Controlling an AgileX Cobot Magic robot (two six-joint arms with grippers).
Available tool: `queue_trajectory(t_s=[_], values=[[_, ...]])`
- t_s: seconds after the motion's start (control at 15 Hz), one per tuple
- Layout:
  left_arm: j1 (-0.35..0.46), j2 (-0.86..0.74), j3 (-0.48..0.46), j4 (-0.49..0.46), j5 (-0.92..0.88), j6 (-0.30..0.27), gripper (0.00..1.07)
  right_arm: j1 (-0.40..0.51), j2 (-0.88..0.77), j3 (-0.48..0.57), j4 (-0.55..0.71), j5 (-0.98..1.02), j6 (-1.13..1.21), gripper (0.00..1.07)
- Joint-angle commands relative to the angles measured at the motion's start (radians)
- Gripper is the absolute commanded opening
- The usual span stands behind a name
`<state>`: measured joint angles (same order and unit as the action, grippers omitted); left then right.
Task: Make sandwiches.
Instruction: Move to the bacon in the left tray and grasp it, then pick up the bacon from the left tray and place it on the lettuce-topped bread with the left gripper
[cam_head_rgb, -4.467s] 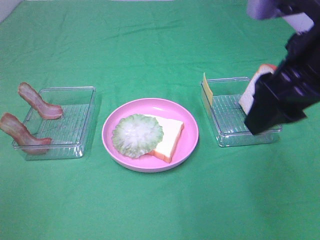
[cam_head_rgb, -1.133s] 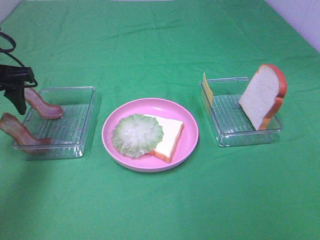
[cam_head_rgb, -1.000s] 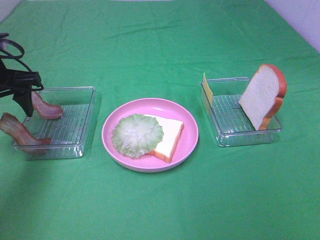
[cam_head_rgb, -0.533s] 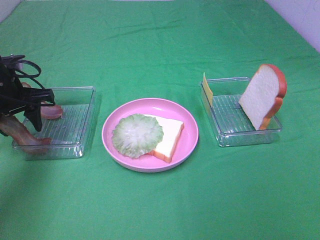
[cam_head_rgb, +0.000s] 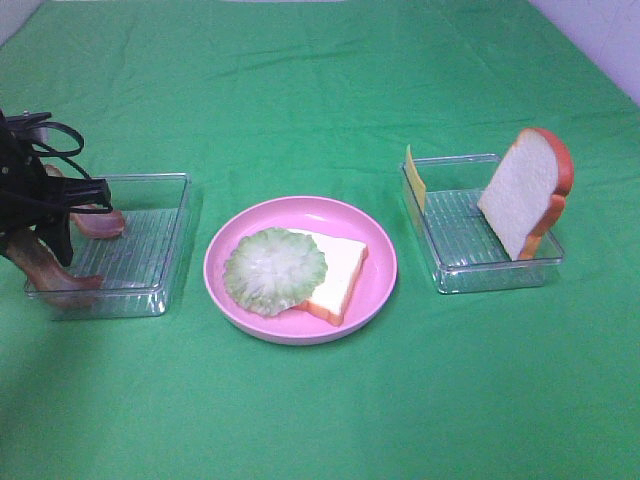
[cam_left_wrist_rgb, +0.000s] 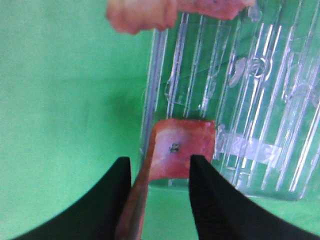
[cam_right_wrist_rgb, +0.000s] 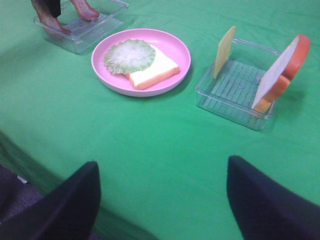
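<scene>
My left claw (cam_left_wrist_rgb: 160, 162) stands half open astride a bacon strip (cam_left_wrist_rgb: 182, 150) at the tray (cam_head_rgb: 150, 300) rim, frame's left edge; my right claw (cam_right_wrist_rgb: 162, 170) gapes wide, empty.

Left hand (cam_left_wrist_rgb: 161, 160) lowered around near bacon strip (cam_left_wrist_rgb: 182, 150), jaws narrowing.

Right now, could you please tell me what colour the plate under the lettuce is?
The plate is pink, clearest in the exterior high view.
</scene>
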<state>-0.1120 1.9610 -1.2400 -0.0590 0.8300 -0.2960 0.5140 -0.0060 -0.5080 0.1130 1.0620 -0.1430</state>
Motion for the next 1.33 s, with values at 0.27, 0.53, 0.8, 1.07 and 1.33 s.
queue_trajectory(t_s=[0.27, 0.53, 0.8, 1.07, 1.33], values=[[-0.001, -0.020, -0.005, 0.002, -0.005, 0.003, 0.37, 0.000, -0.007, 0.003, -0.007, 0.004, -0.007, 0.69], [-0.001, -0.020, -0.005, 0.003, -0.007, 0.003, 0.21, 0.000, -0.007, 0.003, -0.007, 0.004, -0.007, 0.69], [-0.001, -0.020, -0.005, 0.003, -0.032, 0.003, 0.00, 0.000, -0.007, 0.003, -0.007, 0.004, -0.007, 0.69], [-0.001, -0.020, -0.005, 0.002, -0.006, 0.003, 0.00, 0.000, -0.007, 0.003, -0.007, 0.004, -0.007, 0.69], [-0.001, -0.020, -0.005, 0.050, 0.030, 0.004, 0.09, 0.000, -0.007, 0.003, -0.007, 0.004, -0.007, 0.69]])
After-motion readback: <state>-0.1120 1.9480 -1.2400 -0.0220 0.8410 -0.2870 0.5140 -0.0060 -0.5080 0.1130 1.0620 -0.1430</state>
